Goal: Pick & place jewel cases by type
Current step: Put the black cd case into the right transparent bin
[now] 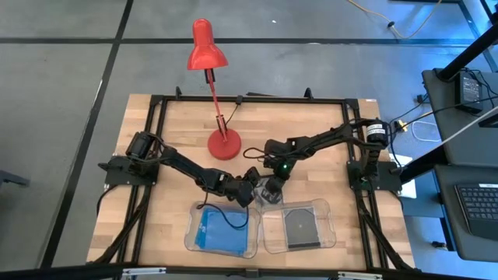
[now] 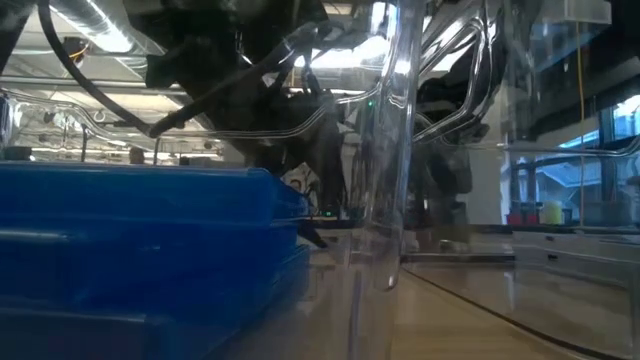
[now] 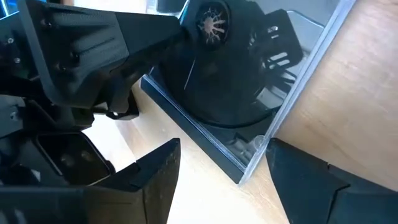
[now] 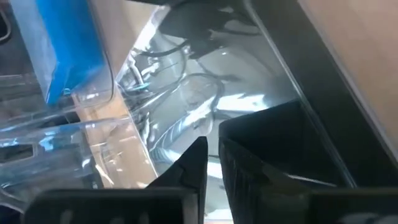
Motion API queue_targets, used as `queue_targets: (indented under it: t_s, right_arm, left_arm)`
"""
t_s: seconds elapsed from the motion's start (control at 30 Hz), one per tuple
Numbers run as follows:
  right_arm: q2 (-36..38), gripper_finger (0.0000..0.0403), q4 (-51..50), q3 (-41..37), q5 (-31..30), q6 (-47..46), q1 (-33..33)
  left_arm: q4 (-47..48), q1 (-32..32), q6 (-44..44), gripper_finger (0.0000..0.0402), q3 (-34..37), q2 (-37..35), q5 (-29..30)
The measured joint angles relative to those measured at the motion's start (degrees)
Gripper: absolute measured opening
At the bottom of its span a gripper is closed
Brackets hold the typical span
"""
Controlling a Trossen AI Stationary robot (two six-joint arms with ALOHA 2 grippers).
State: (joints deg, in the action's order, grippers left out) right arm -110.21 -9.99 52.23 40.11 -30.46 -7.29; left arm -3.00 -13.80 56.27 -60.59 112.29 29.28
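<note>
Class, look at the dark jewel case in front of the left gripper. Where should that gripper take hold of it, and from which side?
Probably at the clear-edged corner of the dark jewel case, pinching across its thin thickness. The open left gripper straddles that corner, so it should come straight ahead; the flat faces look too wide to span.

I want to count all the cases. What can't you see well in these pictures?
- High view: the dark case between both grippers, covered by them.
- Low view: the right tray, a blur of reflections; blue cases fill the left.
- Right wrist view: how many blue cases, cut off by the edge.
</note>
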Motion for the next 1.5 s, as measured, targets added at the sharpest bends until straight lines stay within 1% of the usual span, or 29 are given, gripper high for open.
queue_targets:
  t_s: [0.17,0.3,0.33,0.37,0.43,0.53,0.6,0.73,0.8,0.9,0.97,1.07,1.13,1.17,1.2,1.3,1.4,1.5]
  right_arm:
    - [0.28,0.0051,3.31,-0.09,0.07,0.80,0.00]
    - [1.82,0.0051,3.68,-0.13,-0.72,2.66,-0.29]
    - [2.37,0.0051,3.44,-0.10,-1.67,3.23,-0.33]
    - [3.31,0.0051,3.07,-0.01,-4.14,3.85,-0.33]
    - [5.51,0.0051,3.29,0.70,-10.96,5.18,-0.41]
    - [8.94,0.0051,-0.27,1.62,-17.31,8.18,-0.59]
    - [10.57,0.0051,-1.90,2.33,-18.90,9.31,-0.46]
    - [14.24,0.0051,-4.56,3.21,-19.35,10.70,-0.07]
    - [15.95,0.0051,-8.09,3.21,-21.94,12.33,0.39]
    - [18.22,0.0051,-14.60,3.19,-28.43,16.18,1.67]
    - [19.24,0.0051,-17.18,3.15,-36.09,20.47,3.68]
    - [20.21,0.0051,-18.06,3.15,-49.55,29.23,7.96]
    - [20.04,0.0051,-18.20,3.13,-54.96,30.78,10.15]
    - [19.86,0.0051,-18.13,3.13,-55.59,29.99,10.71]
    - [19.78,0.0052,-17.98,3.13,-54.96,28.73,10.83]
    - [19.77,0.0069,-19.36,3.13,-50.08,22.39,10.81]
    - [19.77,0.0113,-21.57,3.13,-49.52,20.66,11.10]
    - [19.75,0.0176,-23.05,3.13,-50.97,21.05,11.46]
  left_arm:
    - [-0.38,0.04,0.46,0.0204,0.00,0.00,0.25]
    - [0.74,0.07,0.48,0.0180,-0.23,-0.11,1.00]
    - [1.22,0.07,0.43,0.0175,-0.24,-0.15,0.98]
    - [1.73,0.08,0.28,0.0171,-0.24,-0.15,0.86]
    - [1.57,0.09,-0.39,0.0162,-0.39,-0.17,0.02]
    - [1.68,0.02,-1.52,0.0152,-0.49,-0.39,-0.87]
    - [2.34,0.02,-1.53,0.0147,-0.49,-0.37,-0.95]
    - [2.85,0.15,-1.56,0.0144,-0.45,-0.37,-2.20]
    - [2.84,0.09,-1.55,0.0144,-0.42,-0.37,-3.66]
    - [2.86,0.09,-1.35,0.0143,-0.42,-0.37,-4.71]
    - [2.86,0.20,-1.12,0.0143,-0.42,-0.37,-4.79]
    - [2.95,0.46,-1.10,0.0143,-0.38,-0.37,-4.42]
    - [2.99,0.73,-1.07,0.0143,-0.38,-0.37,-4.38]
    - [3.00,0.88,-1.05,0.0143,-0.38,-0.37,-4.51]
    - [2.99,1.08,-1.07,0.0143,-0.38,-0.37,-4.74]
    - [2.99,1.63,-0.95,0.0143,-0.35,-0.35,-4.79]
    - [2.99,2.02,-0.90,0.0143,-0.33,-0.35,-4.86]
    - [2.99,2.05,-1.04,0.0143,-0.33,-0.33,-4.98]
